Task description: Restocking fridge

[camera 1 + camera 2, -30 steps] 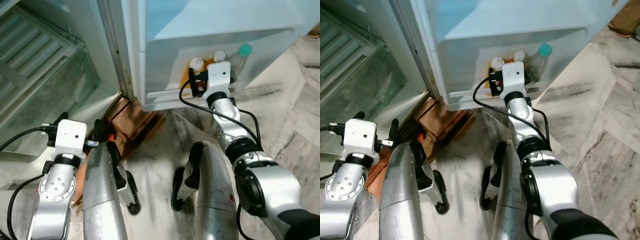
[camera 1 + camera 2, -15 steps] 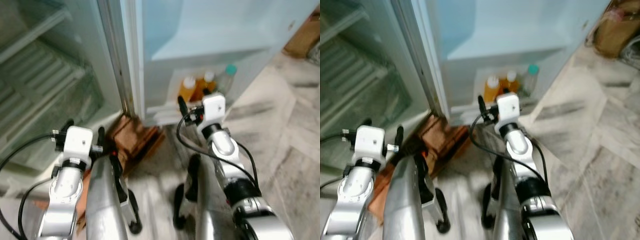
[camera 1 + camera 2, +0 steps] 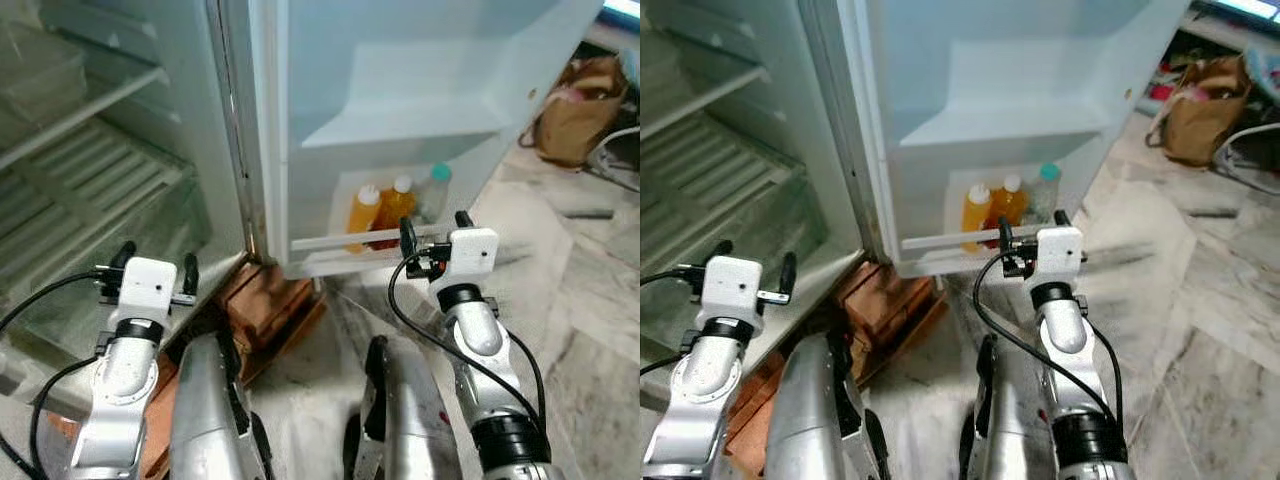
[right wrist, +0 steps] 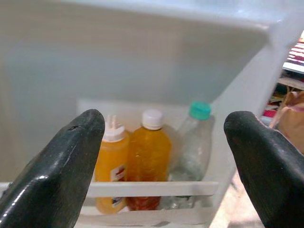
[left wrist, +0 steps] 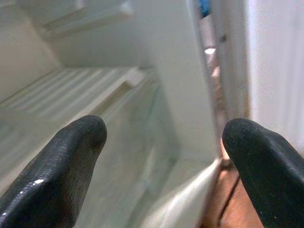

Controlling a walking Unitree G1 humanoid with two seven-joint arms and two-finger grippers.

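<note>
The fridge door [image 3: 400,70] stands open ahead, with three bottles [image 3: 398,205] side by side in its bottom shelf [image 3: 350,240] behind a rail. The fridge compartment [image 3: 90,190] lies to the left. A bag [image 3: 575,95] sits on the floor [image 3: 590,290] far right.

Smooth white plastic is seen on the fridge door [image 3: 420,60], clear plastic on the bottle [image 4: 194,142], and veined stone on the floor [image 3: 590,300].
</note>
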